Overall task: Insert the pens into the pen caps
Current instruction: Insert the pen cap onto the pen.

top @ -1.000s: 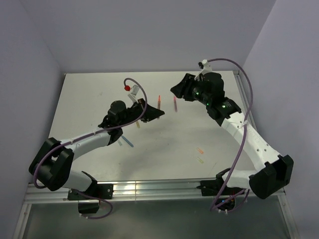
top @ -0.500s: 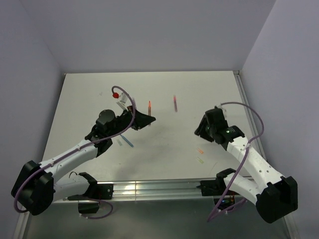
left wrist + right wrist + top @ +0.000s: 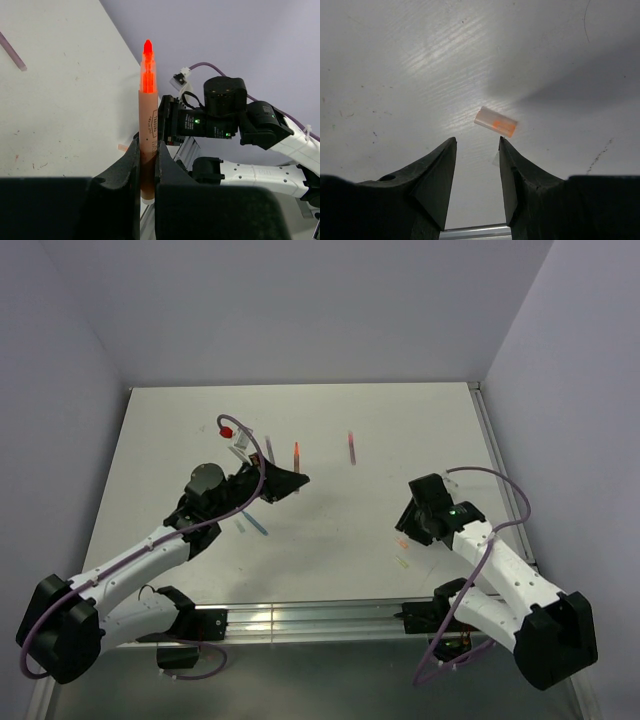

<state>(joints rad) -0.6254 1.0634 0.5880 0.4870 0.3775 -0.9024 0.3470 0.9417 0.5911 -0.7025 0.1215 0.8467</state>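
Top view overlooks the whole desk. Left wrist view sights past the left pincer to the right arm; right wrist view skims desk beyond right pincer.

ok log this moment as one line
left tool shut on orange pen, tip exposed | right tool open, aimed at orange pen cap lying on table | pen not yet capped

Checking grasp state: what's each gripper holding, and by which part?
Left gripper clamps the orange pen low on its barrel. Right gripper holds nothing, open near the orange cap.
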